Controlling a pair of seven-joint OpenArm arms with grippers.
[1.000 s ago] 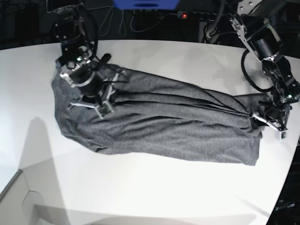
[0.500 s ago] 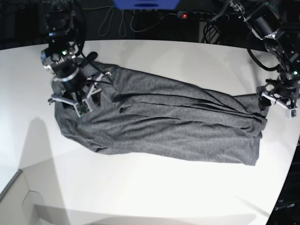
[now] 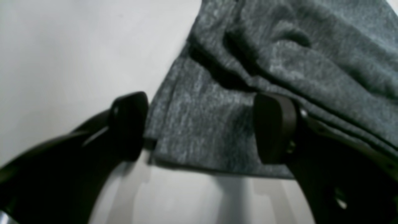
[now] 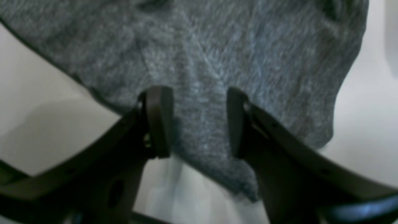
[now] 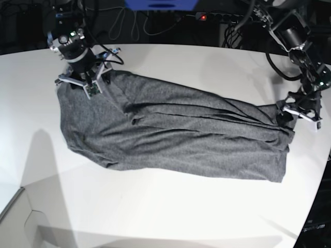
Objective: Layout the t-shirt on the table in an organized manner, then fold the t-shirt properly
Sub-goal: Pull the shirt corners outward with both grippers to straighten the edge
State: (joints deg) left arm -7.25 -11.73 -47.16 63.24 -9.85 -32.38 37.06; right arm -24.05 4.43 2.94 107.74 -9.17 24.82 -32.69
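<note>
The dark heather-grey t-shirt (image 5: 176,134) lies bunched lengthwise across the white table (image 5: 155,217), with long folds running left to right. My right gripper (image 5: 85,85) hangs over the shirt's far left corner. In its wrist view the right gripper (image 4: 197,121) is open, and the t-shirt (image 4: 217,46) shows in the gap below the fingertips. My left gripper (image 5: 297,114) is at the shirt's right end. There the left gripper (image 3: 202,127) stands wide open above a flat corner of the t-shirt (image 3: 279,46), gripping nothing.
The table's curved right edge (image 5: 320,170) runs close to my left gripper. Beyond the back edge are dark surroundings with cables and a power strip with a red light (image 5: 203,17). A seam or panel corner (image 5: 15,204) shows at the lower left.
Both grippers have opened and let go of the cloth. The right arm has moved back and left to the shirt's far corner. The left arm rose, then came back down at the right end.
</note>
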